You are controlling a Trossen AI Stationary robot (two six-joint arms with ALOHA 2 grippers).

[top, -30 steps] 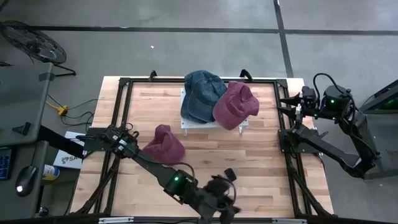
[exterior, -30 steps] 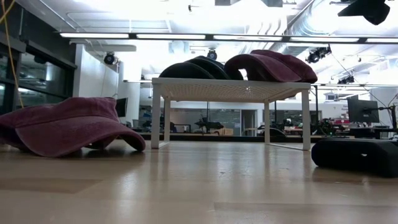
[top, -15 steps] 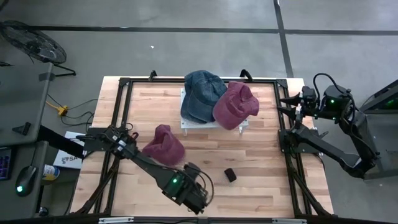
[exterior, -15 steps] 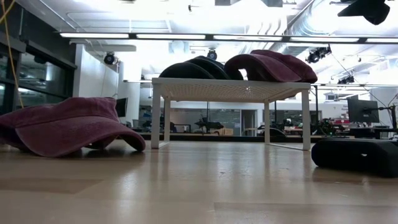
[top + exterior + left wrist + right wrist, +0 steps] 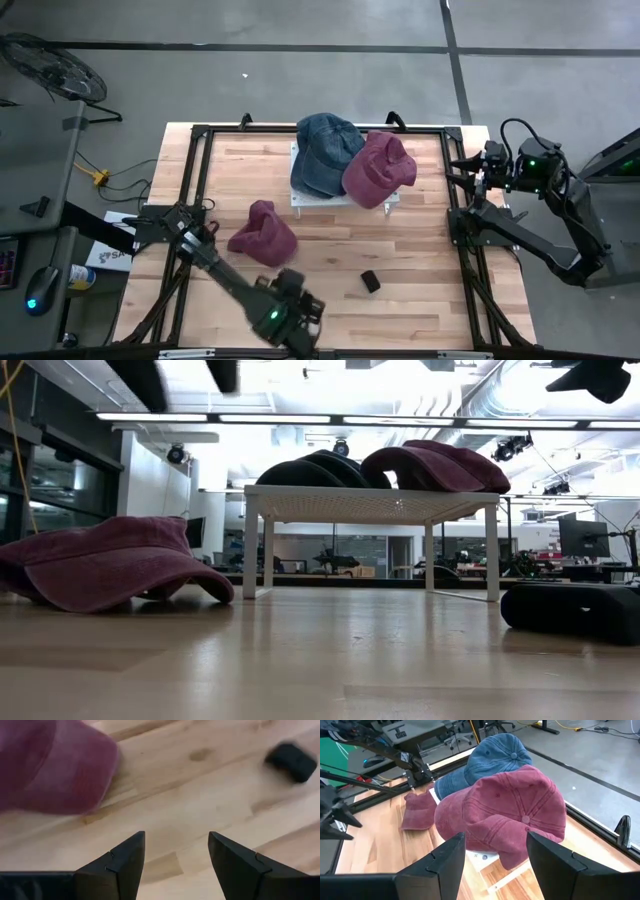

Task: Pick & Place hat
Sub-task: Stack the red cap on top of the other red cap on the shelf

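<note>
the left gripper point(image 5: 175, 865), fingers wide and holding nothing, has swung back toward the red hat point(image 5: 263, 234) on the surface point(image 5: 420, 260), likely to grab it.

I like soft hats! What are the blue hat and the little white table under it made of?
The blue hat looks like faded denim or cotton cloth, matte, with stitched seams and a button on top. The white stand looks like painted metal, smooth with thin straight legs, though plastic is possible.

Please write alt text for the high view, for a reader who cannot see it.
Seen from above, a maroon hat lies on a wooden table, with the open left gripper near the front edge. A blue hat and a second maroon hat sit on a white rack.
</note>
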